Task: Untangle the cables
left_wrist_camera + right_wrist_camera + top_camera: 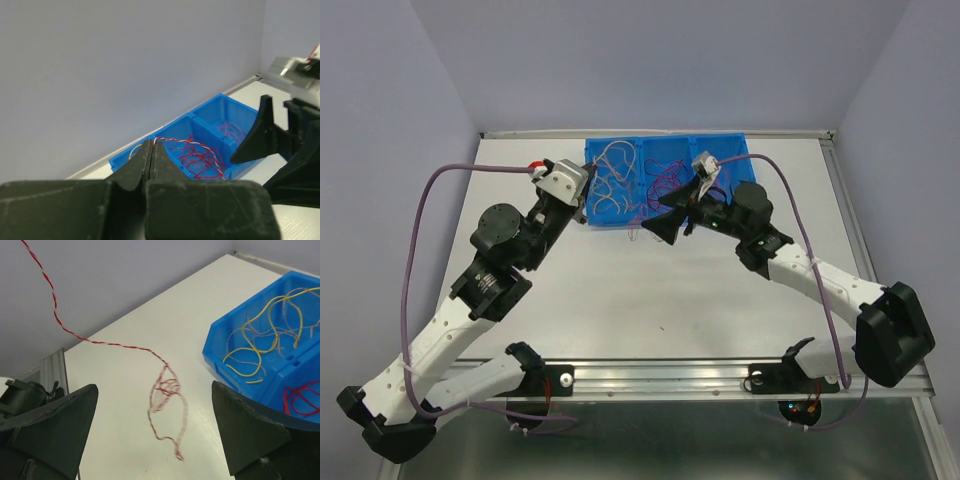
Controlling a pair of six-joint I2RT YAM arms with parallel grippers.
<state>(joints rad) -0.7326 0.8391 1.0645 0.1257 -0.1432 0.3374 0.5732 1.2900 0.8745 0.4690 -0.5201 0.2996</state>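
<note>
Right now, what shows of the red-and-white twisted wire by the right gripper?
The red-and-white twisted wire is two thin strands wound together. It slants down from the right wrist view's upper left, ending in a loose knot and a curled tail over the table, beside the blue bin. The open right gripper flanks it, not touching. The shut left gripper pinches a strand of the same look.
</note>
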